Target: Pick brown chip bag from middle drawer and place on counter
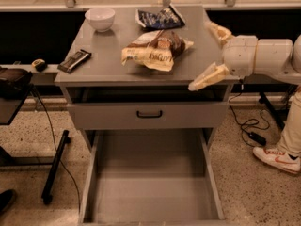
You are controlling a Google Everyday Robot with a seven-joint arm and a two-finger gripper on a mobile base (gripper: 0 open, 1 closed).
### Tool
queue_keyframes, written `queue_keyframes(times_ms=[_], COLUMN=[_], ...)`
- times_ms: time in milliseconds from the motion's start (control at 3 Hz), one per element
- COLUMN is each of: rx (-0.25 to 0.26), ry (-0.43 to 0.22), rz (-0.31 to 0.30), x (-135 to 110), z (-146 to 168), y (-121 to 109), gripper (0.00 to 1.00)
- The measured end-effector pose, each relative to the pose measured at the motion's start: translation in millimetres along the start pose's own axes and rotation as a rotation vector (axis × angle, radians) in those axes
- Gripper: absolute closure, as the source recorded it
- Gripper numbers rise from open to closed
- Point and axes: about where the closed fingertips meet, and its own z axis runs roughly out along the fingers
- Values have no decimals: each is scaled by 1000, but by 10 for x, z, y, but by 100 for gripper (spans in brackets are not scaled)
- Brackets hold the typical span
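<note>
Now the chip bag (155,51) lies on the grey surface (108,46).
Camera view: the gripper (212,54) is at the right edge of the surface, wide open and holding nothing, near the bag but apart from it; the drawer (150,197) below stands pulled out.

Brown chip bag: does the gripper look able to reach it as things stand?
Probably yes. The gripper hangs open at the right edge of the counter, beside the brown chip bag, with only bare surface between them; the dark blue bag lies farther back.
</note>
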Motion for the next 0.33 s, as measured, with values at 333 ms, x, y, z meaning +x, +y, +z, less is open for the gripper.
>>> queue_keyframes(times_ms=[333], rx=[5], ry=[7], rz=[-2], x=[-31], z=[-56], y=[-9], gripper=[0])
